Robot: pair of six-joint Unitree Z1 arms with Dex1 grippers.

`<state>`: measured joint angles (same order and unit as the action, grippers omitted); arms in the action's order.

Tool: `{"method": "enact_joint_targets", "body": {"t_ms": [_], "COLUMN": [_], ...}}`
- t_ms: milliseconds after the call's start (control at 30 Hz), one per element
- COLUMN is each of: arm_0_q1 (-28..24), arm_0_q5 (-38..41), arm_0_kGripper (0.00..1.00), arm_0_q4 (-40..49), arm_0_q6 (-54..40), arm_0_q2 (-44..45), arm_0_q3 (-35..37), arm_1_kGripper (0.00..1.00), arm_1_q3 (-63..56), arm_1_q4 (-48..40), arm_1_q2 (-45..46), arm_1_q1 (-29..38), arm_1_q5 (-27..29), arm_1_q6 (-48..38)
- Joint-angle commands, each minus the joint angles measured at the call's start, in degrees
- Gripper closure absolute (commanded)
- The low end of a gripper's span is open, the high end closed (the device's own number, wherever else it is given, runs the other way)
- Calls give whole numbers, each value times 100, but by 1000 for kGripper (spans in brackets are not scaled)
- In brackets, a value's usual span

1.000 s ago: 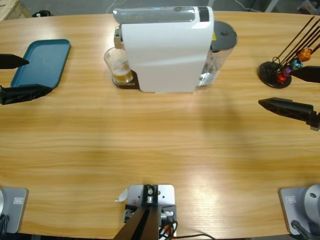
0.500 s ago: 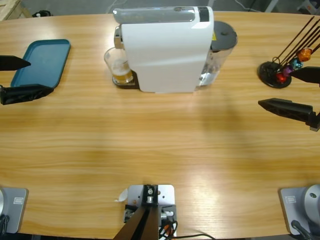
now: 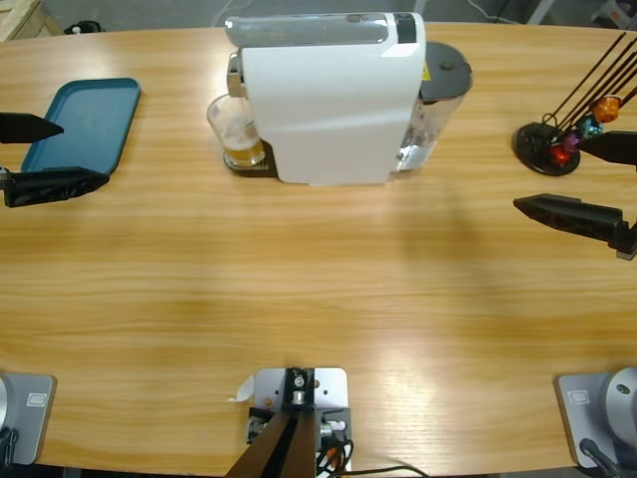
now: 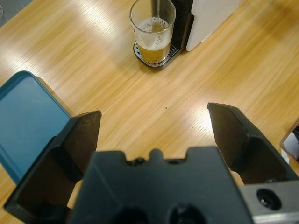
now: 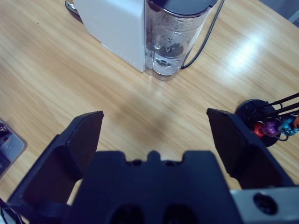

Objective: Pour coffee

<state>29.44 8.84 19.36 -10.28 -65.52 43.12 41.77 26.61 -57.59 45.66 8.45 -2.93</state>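
Left gripper (image 3: 28,156): mine, at the left edge of the high view; my two black jaws stand wide apart with nothing between them, one over the tray's near end, one just off its lower corner.
Tray (image 3: 85,121): one, teal, upper left of the high view; in my left wrist view its corner shows at the left edge (image 4: 23,121).
Glass (image 3: 231,129): one, clear, upright on the machine's drip grate, upper middle-left of the high view; top centre of my left wrist view (image 4: 152,29).
Coffee (image 4: 150,43): golden-amber liquid with a pale foamy top, filling the lower part of that glass.
Coffee machine (image 3: 333,95): one, white, upper centre of the high view, just right of the glass.
Water tank (image 5: 175,35): one, clear with a dark lid, touching the machine's right side; a black cable runs off behind it.
Capsule holder (image 3: 547,147): one, black round base with thin rods, upper right of the high view; I count four shiny capsules on it.
Right gripper (image 3: 587,179): mine, at the right edge; two jaws spread apart, empty, upper one near the holder.
Table (image 3: 318,289): one, wooden.
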Motion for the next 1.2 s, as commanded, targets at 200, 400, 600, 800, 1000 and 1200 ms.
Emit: {"method": "enact_joint_targets", "body": {"t_ms": [200,400,600,800,1000,1200], "arm_0_q1": [-52,-52,-52,-52,-52,-52], "arm_0_q5": [13,13,13,13,13,13], "arm_0_kGripper": [9,9,9,9,9,9], "arm_0_q4": [-36,-31,-34,-31,-29,-31], "arm_0_q6": [61,63,70,70,70,70], "arm_0_q2": [-189,-189,-198,-215,-206,-206], "arm_0_q3": [-102,-102,-102,-102,-110,-107], "arm_1_kGripper": [4,0,4,4,4,4], "arm_1_q3": [-221,-221,-221,-227,-239,-239], "arm_1_q4": [-68,-68,-68,-78,-85,-85], "arm_1_q2": [30,7,-31,-33,-29,-17], "arm_1_q1": [39,39,39,39,39,39], "arm_1_q5": [51,60,42,33,33,33], "arm_1_q6": [61,64,64,66,73,73]}}
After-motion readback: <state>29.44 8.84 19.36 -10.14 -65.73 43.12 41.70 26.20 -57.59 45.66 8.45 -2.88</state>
